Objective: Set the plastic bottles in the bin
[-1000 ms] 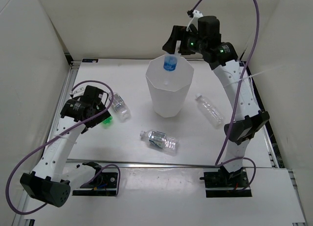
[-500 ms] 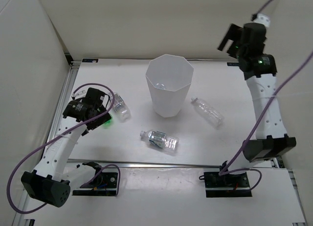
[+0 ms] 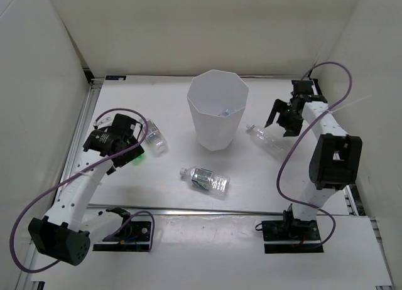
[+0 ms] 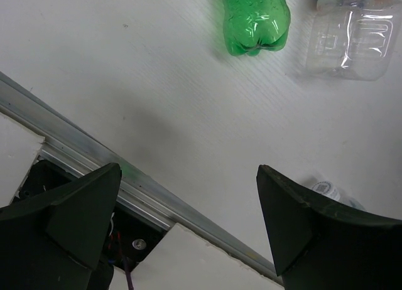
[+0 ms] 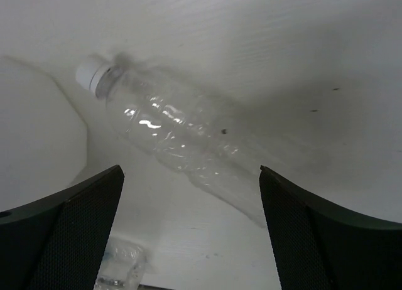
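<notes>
**Right side.** Right gripper (image 3: 281, 119) has its jaws apart and holds nothing. It hangs low over the right-hand bottle (image 5: 182, 139), a clear one with a white cap. That bottle lies on its side on the table (image 3: 169, 98), just right of the bin (image 3: 217, 132). In the wrist view it runs diagonally between the 2 fingers, cap end nearest the bin wall.

**Left side.** Left gripper (image 4: 188, 177) has its jaws wide apart, empty, over bare table. The green bottle (image 4: 254, 20) and a clear bottle (image 4: 352, 32) lie side by side just beyond it. I cannot tell whether the 2 touch.

**Elsewhere.**
- A labelled bottle (image 3: 206, 179) lies in front of the bin, apart from both arms.
- Something pale sits at the bin's bottom, likely a bottle, but it is too small to be sure.

**Risks, as I judge them.**
- The right-hand bottle sits skewed to the jaw line, so closing now would likely twist or roll it out.
- Its thin wall may buckle under the grip and slip during the lift.
- The cap end is near the bin, so a finger coming down there could nudge the bin.
- On the left, going for 1 of the paired bottles could knock the other away.
</notes>
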Robot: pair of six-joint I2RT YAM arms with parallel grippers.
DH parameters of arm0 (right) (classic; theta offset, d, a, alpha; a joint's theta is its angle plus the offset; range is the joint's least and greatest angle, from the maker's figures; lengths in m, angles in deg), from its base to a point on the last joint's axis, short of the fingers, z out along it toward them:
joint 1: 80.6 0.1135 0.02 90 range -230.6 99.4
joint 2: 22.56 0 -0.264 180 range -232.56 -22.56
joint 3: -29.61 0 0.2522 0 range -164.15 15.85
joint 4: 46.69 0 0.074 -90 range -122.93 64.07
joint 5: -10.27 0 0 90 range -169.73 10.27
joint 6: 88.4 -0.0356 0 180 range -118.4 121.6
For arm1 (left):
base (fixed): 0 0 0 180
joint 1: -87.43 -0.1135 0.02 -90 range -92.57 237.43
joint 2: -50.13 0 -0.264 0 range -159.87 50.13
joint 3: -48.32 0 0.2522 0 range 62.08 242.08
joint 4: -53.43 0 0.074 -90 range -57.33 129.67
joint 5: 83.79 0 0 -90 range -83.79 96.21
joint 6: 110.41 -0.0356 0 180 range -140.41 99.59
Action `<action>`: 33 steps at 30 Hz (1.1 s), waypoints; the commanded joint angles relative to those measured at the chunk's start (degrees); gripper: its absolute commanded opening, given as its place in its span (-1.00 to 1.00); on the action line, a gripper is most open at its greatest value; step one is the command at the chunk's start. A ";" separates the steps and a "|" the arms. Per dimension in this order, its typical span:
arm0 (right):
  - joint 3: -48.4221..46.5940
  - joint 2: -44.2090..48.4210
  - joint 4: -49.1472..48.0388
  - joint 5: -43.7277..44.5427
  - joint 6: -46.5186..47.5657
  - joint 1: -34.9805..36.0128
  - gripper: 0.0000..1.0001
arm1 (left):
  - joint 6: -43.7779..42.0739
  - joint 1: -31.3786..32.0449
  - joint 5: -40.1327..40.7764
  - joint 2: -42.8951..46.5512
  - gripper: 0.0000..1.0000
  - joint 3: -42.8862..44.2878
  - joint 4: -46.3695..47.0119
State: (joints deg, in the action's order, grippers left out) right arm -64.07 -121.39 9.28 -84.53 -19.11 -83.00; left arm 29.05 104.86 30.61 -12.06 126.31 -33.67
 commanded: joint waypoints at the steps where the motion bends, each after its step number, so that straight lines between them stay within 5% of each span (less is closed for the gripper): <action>1: 0.73 0.21 -2.31 -10.75 4.80 2.12 0.84 | 1.26 0.32 0.47 0.85 1.00 -1.29 -0.04; 22: 0.74 -9.98 -2.31 -6.10 8.14 10.21 1.00 | 0.65 0.85 5.22 3.13 1.00 -2.35 -4.62; 28: -1.37 -14.63 0.84 -6.10 7.62 13.99 0.68 | 0.65 0.85 5.22 3.13 1.00 -2.35 -4.62; 33: -1.30 -14.83 3.40 0.30 6.30 13.99 0.14 | 1.17 0.85 4.69 3.13 1.00 -2.35 -4.62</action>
State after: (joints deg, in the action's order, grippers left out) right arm -64.64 -136.10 10.24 -89.79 -12.43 -68.48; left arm 29.85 105.45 34.30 -10.07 123.60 -37.30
